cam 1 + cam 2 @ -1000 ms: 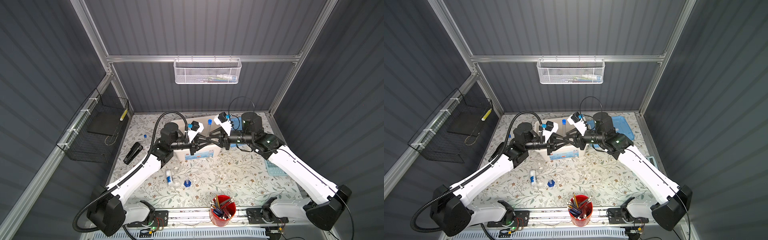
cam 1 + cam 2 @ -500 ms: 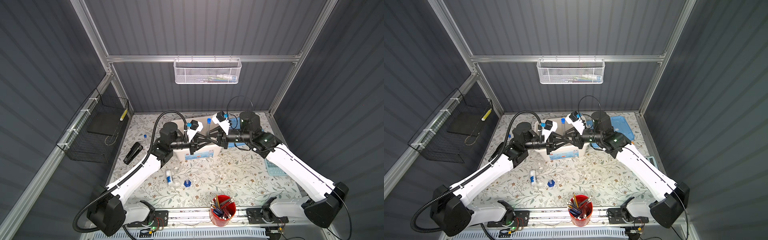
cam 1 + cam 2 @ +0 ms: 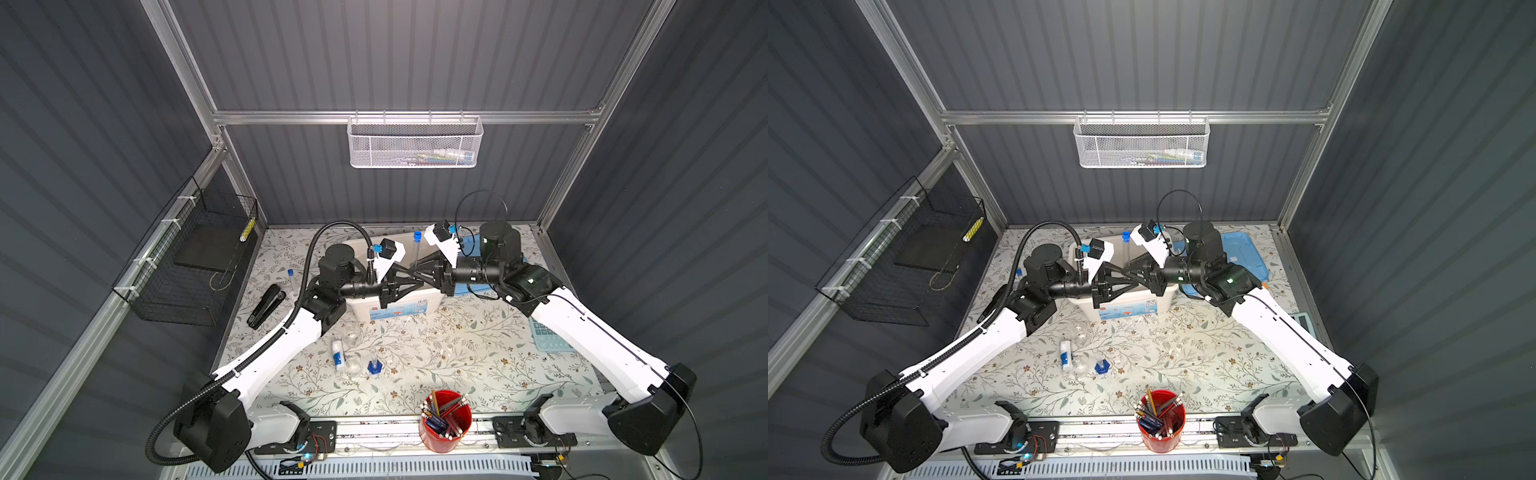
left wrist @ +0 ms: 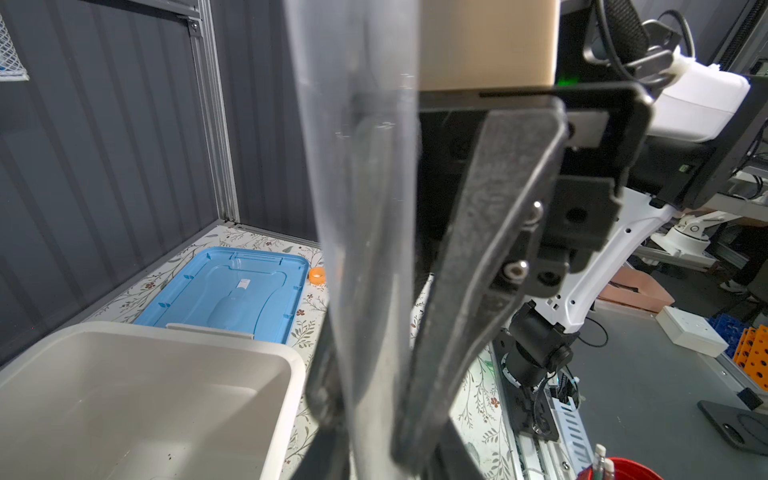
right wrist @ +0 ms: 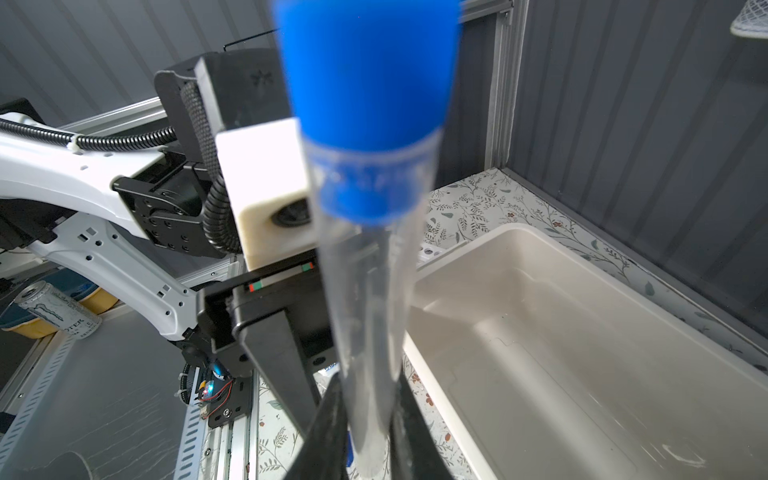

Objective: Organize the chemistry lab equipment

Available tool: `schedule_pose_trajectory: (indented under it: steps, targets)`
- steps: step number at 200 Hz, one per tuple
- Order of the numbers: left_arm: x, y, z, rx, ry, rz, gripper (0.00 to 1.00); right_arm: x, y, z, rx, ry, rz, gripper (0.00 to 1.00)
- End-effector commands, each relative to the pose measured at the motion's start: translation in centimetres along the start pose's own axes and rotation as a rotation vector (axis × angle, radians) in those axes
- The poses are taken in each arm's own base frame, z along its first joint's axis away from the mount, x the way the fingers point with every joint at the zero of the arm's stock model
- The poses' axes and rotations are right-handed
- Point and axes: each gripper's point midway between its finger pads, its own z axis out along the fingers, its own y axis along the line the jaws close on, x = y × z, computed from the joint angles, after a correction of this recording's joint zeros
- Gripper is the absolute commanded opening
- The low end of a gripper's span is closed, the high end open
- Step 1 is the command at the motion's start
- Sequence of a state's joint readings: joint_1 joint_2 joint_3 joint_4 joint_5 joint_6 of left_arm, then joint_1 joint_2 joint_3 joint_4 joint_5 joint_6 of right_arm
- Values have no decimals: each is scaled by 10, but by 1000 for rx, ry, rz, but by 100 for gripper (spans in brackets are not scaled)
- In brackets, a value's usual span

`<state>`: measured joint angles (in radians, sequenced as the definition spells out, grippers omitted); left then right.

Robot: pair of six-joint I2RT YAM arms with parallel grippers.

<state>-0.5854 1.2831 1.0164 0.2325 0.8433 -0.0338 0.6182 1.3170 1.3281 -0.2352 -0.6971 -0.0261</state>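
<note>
A long clear test tube with a blue cap (image 3: pixel 417 237) stands upright above the white bin (image 3: pixel 395 309), where both grippers meet. My right gripper (image 3: pixel 412 268) is shut on the tube's lower part (image 5: pixel 374 316), a finger pressing on each side. My left gripper (image 3: pixel 419 277) is open, and its fingers stand loosely either side of the same tube (image 4: pixel 365 208). On the table lie a second capped tube (image 3: pixel 292 282), a round flask (image 3: pixel 353 337) and a slim cylinder with a blue hexagonal foot (image 3: pixel 375 365).
A blue lid (image 4: pixel 228 291) lies to the right of the bin beside an orange ring (image 4: pixel 317 275). A stapler (image 3: pixel 266 305), a white bottle (image 3: pixel 338 355), a red pencil cup (image 3: pixel 446 419) and a pale blue calculator (image 3: pixel 548 338) lie around. A black wire basket (image 3: pixel 187 266) hangs on the left wall and a white mesh one (image 3: pixel 415 143) at the back.
My right gripper has closed on the tube. The left gripper's jaws have loosened around it.
</note>
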Motion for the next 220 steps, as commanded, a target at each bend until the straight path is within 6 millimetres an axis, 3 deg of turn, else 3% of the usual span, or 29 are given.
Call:
schedule_pose_trajectory:
  steps: [1, 21, 39, 117, 160, 220]
  targets:
    - [-14, -7, -3, 21, -27, 49, 53, -14, 5, -2, -15, -35, -20, 15]
    - [-16, -7, -5, 15, -24, 54, 77, -12, 4, -2, -9, -30, -20, 14]
    - [-18, -10, -8, 4, -18, 77, 84, -9, -1, -2, 17, -13, -25, 15]
    - [-37, -15, -37, -77, 4, 175, 83, 10, -15, -9, 114, 53, -30, 14]
    - [-57, -3, -53, -127, -51, 203, 79, 20, -11, -10, 101, 61, 8, 14]
    - [-78, 10, -45, -41, -158, 166, 76, 26, 5, -2, 48, 71, 11, 15]
